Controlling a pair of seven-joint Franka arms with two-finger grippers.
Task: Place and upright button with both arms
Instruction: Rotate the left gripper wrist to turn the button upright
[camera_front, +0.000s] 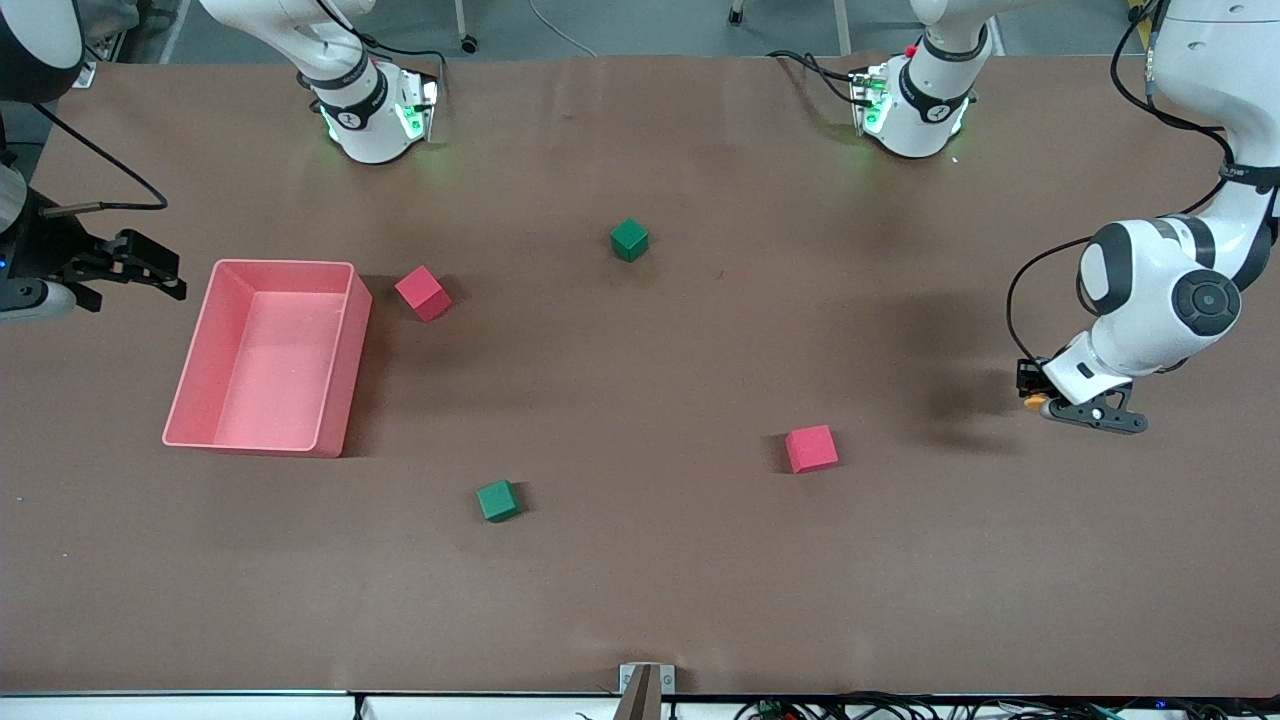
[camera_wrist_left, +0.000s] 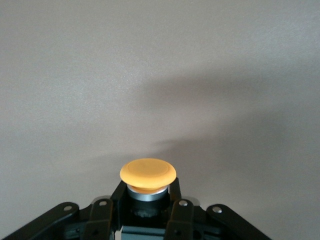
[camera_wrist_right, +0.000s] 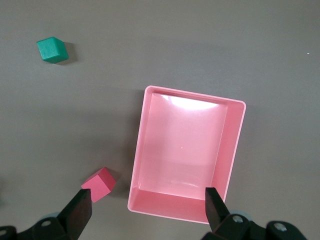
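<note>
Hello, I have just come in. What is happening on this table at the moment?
The left tool holds the button by its black body, orange cap pointing outward, above bare table at the left arm's end. The right tool waits open by the pink bin, which is empty. Two red cubes and two green cubes lie untouched.

a pink tray (camera_front: 345, 330) sits on the brown worktop (camera_front: 640, 580) toward the right arm's end, seemingly with nothing in it. just beside it lies a red cube (camera_front: 422, 293). a green cube (camera_front: 629, 240) lies mid-worktop. nearer the front camera lie another green cube (camera_front: 497, 500) and another red cube (camera_front: 811, 448), well apart.
</note>
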